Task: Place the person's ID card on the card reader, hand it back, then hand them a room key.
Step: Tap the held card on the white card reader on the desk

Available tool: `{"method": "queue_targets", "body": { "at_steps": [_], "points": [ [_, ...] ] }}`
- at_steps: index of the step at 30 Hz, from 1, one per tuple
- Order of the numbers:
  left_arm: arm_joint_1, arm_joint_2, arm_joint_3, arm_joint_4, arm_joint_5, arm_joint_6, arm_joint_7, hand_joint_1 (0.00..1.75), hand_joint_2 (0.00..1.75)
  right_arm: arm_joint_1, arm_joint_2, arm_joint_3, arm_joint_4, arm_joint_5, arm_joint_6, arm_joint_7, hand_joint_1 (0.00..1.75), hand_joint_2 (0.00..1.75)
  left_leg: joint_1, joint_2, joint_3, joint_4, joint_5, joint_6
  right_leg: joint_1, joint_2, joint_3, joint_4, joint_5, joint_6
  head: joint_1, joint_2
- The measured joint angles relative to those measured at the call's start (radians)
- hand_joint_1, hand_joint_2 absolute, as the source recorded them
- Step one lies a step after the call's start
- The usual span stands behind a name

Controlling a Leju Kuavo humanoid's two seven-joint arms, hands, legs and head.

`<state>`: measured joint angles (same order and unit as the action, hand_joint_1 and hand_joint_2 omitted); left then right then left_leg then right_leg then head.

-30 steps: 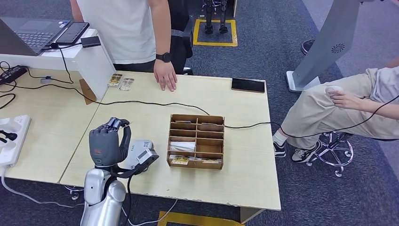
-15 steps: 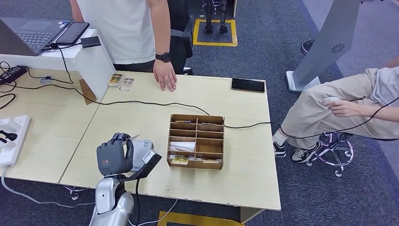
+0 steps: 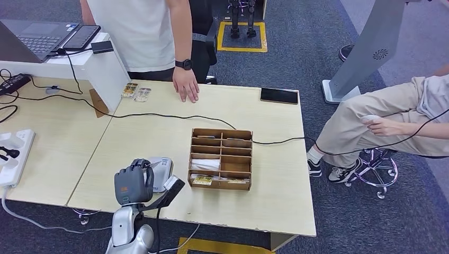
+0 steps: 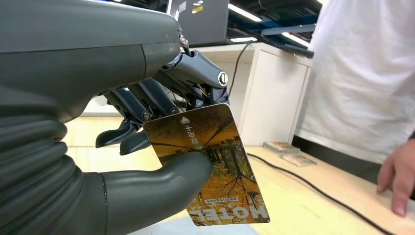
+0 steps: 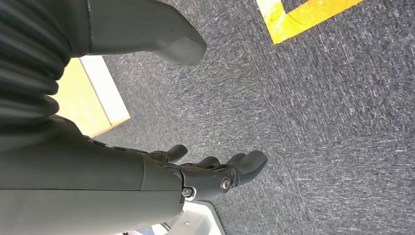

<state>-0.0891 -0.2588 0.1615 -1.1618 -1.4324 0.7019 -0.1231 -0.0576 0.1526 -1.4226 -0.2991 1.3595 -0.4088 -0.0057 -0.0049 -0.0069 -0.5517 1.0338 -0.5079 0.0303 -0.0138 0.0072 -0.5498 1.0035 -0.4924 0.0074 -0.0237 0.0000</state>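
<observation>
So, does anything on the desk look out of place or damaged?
Nothing looks damaged or spilled. One black cable runs loose across the table, passing the wooden organizer. The left hand holds a card.

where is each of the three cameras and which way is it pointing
Head view: high on the robot, facing forward and down at the table, the wooden organizer and a standing person; the left hand comes down over the card reader.
Left wrist view: behind the left hand, looking across the table toward the person; thumb and fingers pinch a card.
Right wrist view: behind the hanging right hand, facing the carpet.
Shared: head and left wrist views both show the left hand, table and person.
</observation>
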Motion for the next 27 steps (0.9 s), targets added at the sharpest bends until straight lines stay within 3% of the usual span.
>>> {"method": "queue_targets", "body": {
  "at_steps": [18,27],
  "points": [
    [-0.005,0.029,-0.057,0.086,-0.01,0.002,0.052,1.75,1.75,0.001,0.0,0.0,-0.007,-0.001,0.001,-0.001,0.0,1.75,0.0,0.0,0.001,0.0,0.0,0.0,0.0,0.0,0.001,0.0,0.0,0.0,0.0,0.0],
    [-0.053,0.066,-0.144,0.228,0.031,0.003,0.134,1.75,1.75,0.001,0.0,0.0,-0.006,0.002,0.003,0.001,0.0,1.75,0.0,-0.001,0.003,0.0,0.0,0.0,0.0,-0.001,0.003,0.0,0.0,0.0,0.0,0.0]
  ]
}}
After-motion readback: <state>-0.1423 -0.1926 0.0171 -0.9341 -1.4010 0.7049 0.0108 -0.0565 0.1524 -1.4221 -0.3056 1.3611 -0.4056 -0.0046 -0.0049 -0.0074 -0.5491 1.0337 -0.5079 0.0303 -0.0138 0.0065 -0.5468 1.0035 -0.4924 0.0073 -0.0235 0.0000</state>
